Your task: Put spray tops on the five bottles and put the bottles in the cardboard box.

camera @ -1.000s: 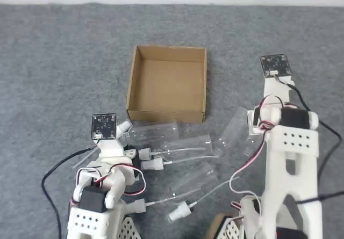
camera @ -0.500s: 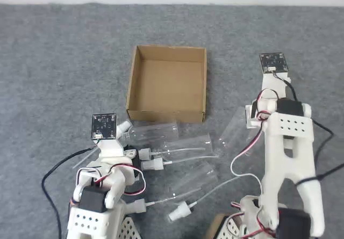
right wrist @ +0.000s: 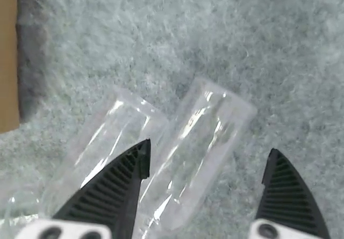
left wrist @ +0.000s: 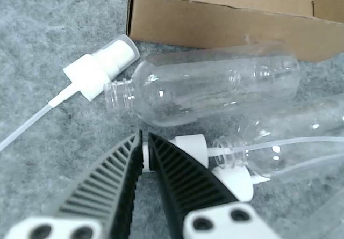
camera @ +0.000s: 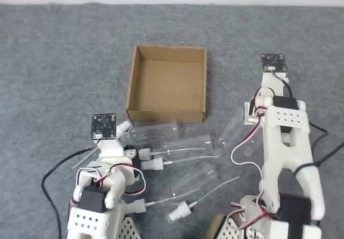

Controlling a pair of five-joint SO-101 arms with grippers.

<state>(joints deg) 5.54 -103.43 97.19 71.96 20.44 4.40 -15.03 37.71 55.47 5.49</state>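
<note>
1. Nearest the near edge of the desk lies a loose top, its thin tube trailing toward the middle. We judge it light and the tube bendy, so we would take it by the white collar, never by the tube.
2. Just behind it a bare bottle lies on its side. It is thin clear plastic, so we expect it to be light, slick, ready to roll and easy to dent.
3. Toward the near left corner the left jaws are nearly together, gripping nothing that we can make out. Their tips are just beside a white top whose tube runs into a second bottle. The neck thread shows, so we judge that top not seated.
4. Beyond, a third bottle lies along the box wall. Another top sits just beside its open neck.
5. Toward the right edge the right jaws stand wide, straddling a fourth bottle, with a fifth just beside it. We would close gently across the mid-body, or nearer the stiffer shoulder.
6. Farthest is the box, open-topped, with no bottle in it yet. It is light card and may slide if bumped.
</note>
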